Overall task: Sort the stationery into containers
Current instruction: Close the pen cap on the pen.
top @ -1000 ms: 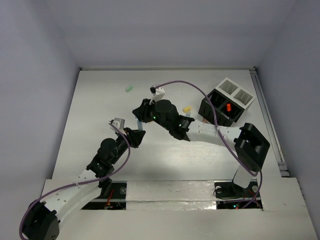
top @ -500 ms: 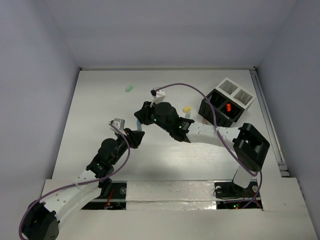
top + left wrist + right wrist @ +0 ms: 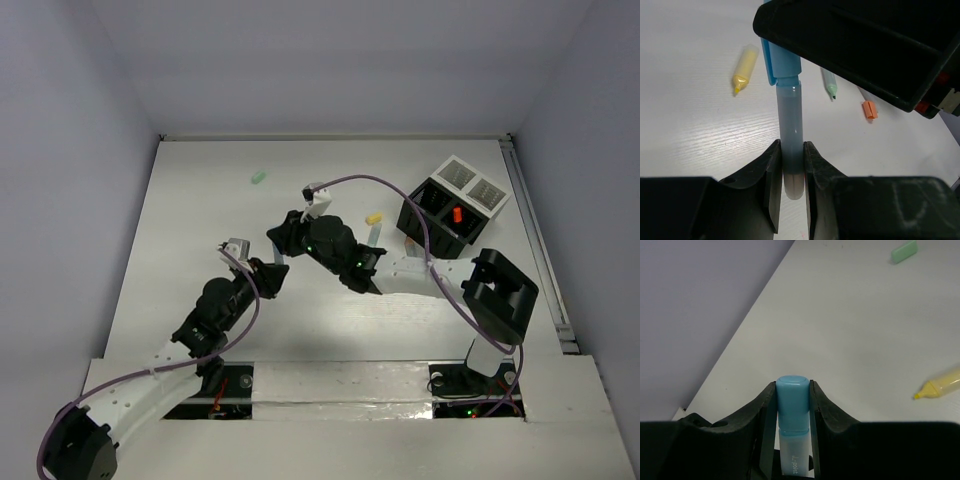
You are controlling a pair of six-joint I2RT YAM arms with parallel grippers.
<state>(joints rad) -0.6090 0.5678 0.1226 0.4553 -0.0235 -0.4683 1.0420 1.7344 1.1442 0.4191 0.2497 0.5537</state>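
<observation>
Both grippers are shut on one light blue marker pen (image 3: 281, 254) near the table's middle. My left gripper (image 3: 274, 270) (image 3: 791, 150) grips the pen's translucent barrel (image 3: 790, 115) at its tail end. My right gripper (image 3: 284, 238) (image 3: 792, 390) grips the pen's blue cap (image 3: 792, 400). A yellow marker (image 3: 373, 217) (image 3: 745, 67) (image 3: 940, 385) lies on the table right of the grippers. A mint green block (image 3: 258, 177) (image 3: 903, 251) lies at the far left. The black box (image 3: 435, 222) and the white tray (image 3: 470, 183) stand at the right; something orange (image 3: 457, 214) lies in the box.
In the left wrist view a mint pen (image 3: 830, 85) and a small orange piece (image 3: 869, 109) lie on the table beyond the blue pen. The right arm's black wrist (image 3: 865, 45) fills the top of that view. A wall borders the table's left edge (image 3: 700, 315).
The right arm's wrist has shifted slightly toward the near edge. Both grippers have stayed shut on the blue pen. The left arm has barely moved.
</observation>
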